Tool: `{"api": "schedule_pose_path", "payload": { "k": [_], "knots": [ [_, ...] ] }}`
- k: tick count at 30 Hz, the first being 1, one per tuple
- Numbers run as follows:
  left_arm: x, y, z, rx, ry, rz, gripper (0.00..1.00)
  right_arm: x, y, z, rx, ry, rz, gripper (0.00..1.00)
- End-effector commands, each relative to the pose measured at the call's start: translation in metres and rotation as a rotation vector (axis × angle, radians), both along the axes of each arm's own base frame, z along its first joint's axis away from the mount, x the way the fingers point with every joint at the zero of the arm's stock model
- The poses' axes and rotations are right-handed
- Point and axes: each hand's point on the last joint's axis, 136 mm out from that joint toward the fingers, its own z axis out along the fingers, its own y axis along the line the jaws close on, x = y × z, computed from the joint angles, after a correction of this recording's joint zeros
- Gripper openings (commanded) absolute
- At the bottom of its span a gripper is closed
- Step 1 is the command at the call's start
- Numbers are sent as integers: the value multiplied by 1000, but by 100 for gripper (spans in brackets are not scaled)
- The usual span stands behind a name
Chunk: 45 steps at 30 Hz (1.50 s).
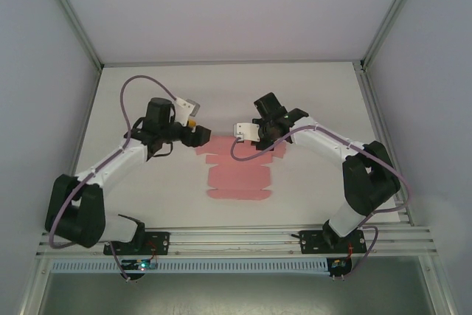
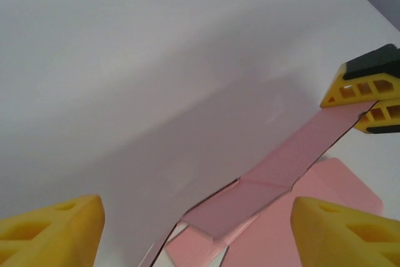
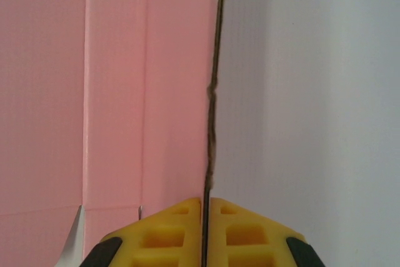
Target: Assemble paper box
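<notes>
Paper box (image 1: 238, 178) first: it is a flat pink die-cut sheet lying on the white table (image 1: 147, 101), in the middle between your two arms, with most panels flat. Only one narrow strip at its far end is lifted. In the left wrist view that strip climbs from a crease up to the right gripper (image 2: 362, 103), whose fingertips are pressed together on its edge. The right wrist view agrees, with the card edge caught between the two yellow pads. The left gripper (image 1: 200, 135) sits at the far left corner of the sheet with its fingers spread wide and nothing between them.

You look to be raising a side wall, early in the job. To do it well, make the fold turn on the scored line, not somewhere along the strip. Move the right gripper in an arc about that crease instead of pulling it straight up, or the thin card will bow or drag the whole sheet across the table. Bring the spread left fingers down beside the crease to pin the flat panel, and take care not to crush the small tabs near it.

Count: one sheet, two arms, two grippers, one table. I cannot count the tabs reliably.
</notes>
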Motion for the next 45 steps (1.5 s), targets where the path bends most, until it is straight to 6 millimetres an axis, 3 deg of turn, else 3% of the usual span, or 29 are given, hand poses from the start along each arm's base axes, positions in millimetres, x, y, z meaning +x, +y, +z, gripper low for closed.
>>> {"api": "schedule_pose_path", "payload": {
  "k": [1, 7, 13, 22, 28, 32, 36, 42, 45],
  "knots": [
    [-4, -20, 16, -50, -19, -134, 75, -13, -9, -18, -50, 81, 17, 0],
    [-5, -30, 10, -62, 15, -200, 56, -11, -9, -16, -37, 95, 9, 0],
    [7, -25, -24, 22, 130, -118, 54, -5, -8, -16, -28, 57, -16, 0],
    [-12, -31, -43, 9, 192, -135, 58, 3, -11, -17, -30, -39, -67, 0],
    [-15, -31, -61, 74, 234, -109, 55, 13, -7, -13, -64, -264, -123, 0],
    [-16, -30, -59, 58, 210, -83, 54, 12, -9, -11, -55, -343, -163, 0],
    [-10, -16, -58, 88, 181, 24, 56, 11, -14, -10, -52, -452, -189, 0],
    [-14, -4, -46, 76, 157, 112, 59, -1, -13, -17, -44, -389, -174, 0],
    [-15, 2, -49, 84, 140, 147, 67, -3, -12, -18, -45, -376, -158, 0]
  ]
}}
